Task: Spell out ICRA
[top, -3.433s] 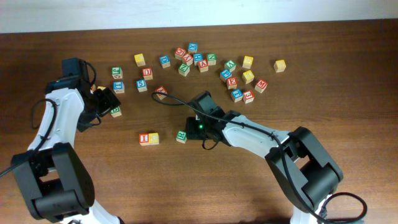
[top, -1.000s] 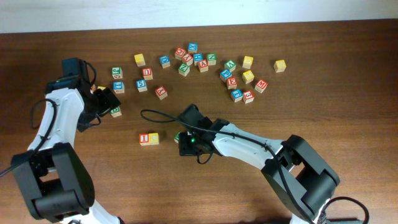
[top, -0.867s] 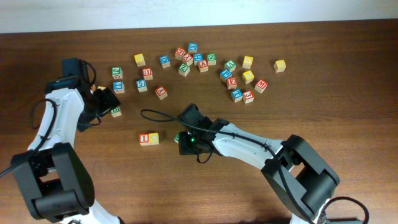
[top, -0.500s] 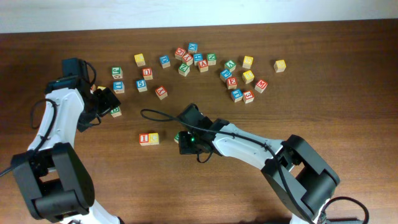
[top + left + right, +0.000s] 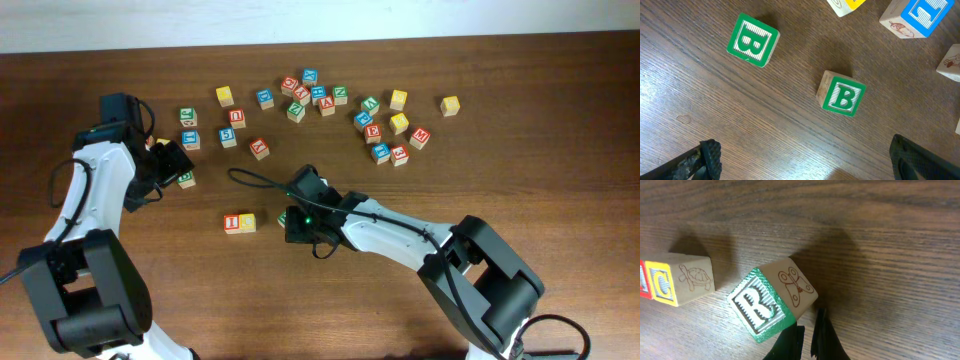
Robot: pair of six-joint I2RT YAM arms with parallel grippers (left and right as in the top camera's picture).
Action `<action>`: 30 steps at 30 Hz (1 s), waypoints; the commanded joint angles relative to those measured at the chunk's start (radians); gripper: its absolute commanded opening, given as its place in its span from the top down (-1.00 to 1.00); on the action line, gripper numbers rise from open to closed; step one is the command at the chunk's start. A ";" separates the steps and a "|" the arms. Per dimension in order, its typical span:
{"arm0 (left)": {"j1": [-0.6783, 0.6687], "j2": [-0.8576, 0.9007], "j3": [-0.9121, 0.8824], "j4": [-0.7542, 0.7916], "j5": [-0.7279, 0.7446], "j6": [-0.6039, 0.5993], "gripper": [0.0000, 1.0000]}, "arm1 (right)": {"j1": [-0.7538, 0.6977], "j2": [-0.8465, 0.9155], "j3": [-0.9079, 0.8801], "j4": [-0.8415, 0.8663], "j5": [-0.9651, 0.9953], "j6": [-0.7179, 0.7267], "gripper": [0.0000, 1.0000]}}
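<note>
The red I cube (image 5: 233, 222) and yellow C cube (image 5: 247, 222) stand side by side. The green R cube (image 5: 284, 214) lies just right of them, turned askew, with a gap to the C. In the right wrist view the R cube (image 5: 771, 306) sits right of the C cube (image 5: 679, 280). My right gripper (image 5: 807, 336) is shut and empty, its tips against the R cube's lower right corner. It also shows overhead (image 5: 293, 224). My left gripper (image 5: 172, 162) is open and empty. I cannot read which red cube is the A.
Two green B cubes (image 5: 752, 40) (image 5: 842, 96) lie ahead of my left fingers (image 5: 707, 159). A blue cube (image 5: 920, 15) is beside them. Several loose cubes are scattered along the back of the table (image 5: 330, 100). A lone red cube (image 5: 259, 148) lies mid-table.
My right gripper has moved left, shut, up against the R cube, and the cube has shifted a little left toward the C. The left arm has not moved.
</note>
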 commanded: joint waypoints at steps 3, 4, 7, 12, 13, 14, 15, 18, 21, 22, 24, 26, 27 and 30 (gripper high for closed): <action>-0.001 0.003 0.009 -0.001 0.007 0.005 -0.98 | 0.000 0.020 -0.013 0.010 0.023 0.050 0.91; -0.002 0.003 0.009 -0.001 0.007 0.005 -0.99 | 0.000 0.020 -0.013 0.013 0.021 0.061 0.92; -0.002 0.003 0.009 -0.001 0.007 0.005 -0.99 | 0.000 0.020 -0.013 0.030 -0.013 0.109 0.92; -0.002 0.003 0.009 -0.001 0.007 0.005 -0.98 | 0.012 0.020 -0.013 0.022 -0.027 0.107 0.92; -0.002 0.003 0.009 -0.001 0.007 0.005 -0.98 | 0.012 0.020 -0.013 0.004 -0.027 0.094 0.92; -0.002 0.003 0.009 -0.001 0.007 0.005 -0.98 | 0.009 0.020 -0.013 -0.015 -0.026 0.073 0.92; -0.002 0.003 0.009 -0.001 0.007 0.005 -0.98 | 0.003 0.020 -0.013 -0.035 -0.026 0.050 0.92; -0.002 0.003 0.009 -0.001 0.007 0.005 -0.99 | -0.038 0.020 -0.013 -0.109 0.004 0.040 0.92; -0.002 0.003 0.009 -0.001 0.007 0.005 -0.98 | -0.097 0.020 -0.013 -0.162 0.004 0.037 0.92; -0.002 0.003 0.009 -0.001 0.007 0.005 -0.98 | -0.115 0.020 -0.014 -0.161 0.004 0.010 0.92; -0.002 0.003 0.009 -0.001 0.007 0.005 -0.98 | -0.140 0.020 -0.014 -0.158 0.019 -0.035 0.92; -0.002 0.003 0.009 -0.001 0.007 0.005 -0.98 | -0.156 0.020 -0.014 -0.152 0.060 -0.036 0.92; -0.002 0.003 0.009 -0.001 0.007 0.005 -0.98 | -0.161 0.020 -0.014 -0.139 0.087 -0.037 0.92; -0.002 0.003 0.009 -0.001 0.007 0.005 -0.98 | -0.158 0.020 -0.014 -0.057 0.101 -0.136 0.92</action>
